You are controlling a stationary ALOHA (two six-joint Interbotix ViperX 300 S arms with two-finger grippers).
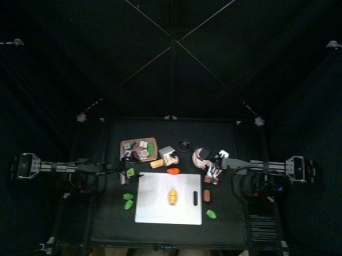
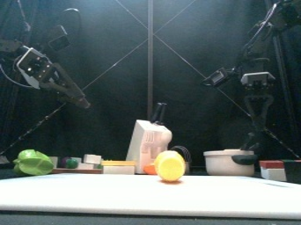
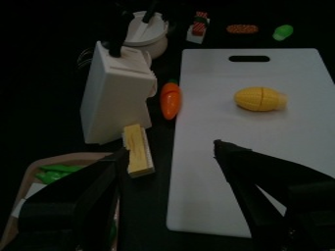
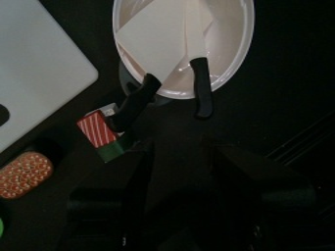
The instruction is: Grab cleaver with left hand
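**Cleaver not yet grasped**

The left gripper (image 3: 170, 186) hangs with fingers spread wide, holding nothing. The cleaver's black handle (image 3: 136, 31) sticks out of the white pot, well beyond the fingertips. Reaching and closing remain.

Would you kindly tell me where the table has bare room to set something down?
The white cutting board is mostly bare around the yellow corn cob. Beside it is crowded: knife block, carrot and yellow block sit close together.
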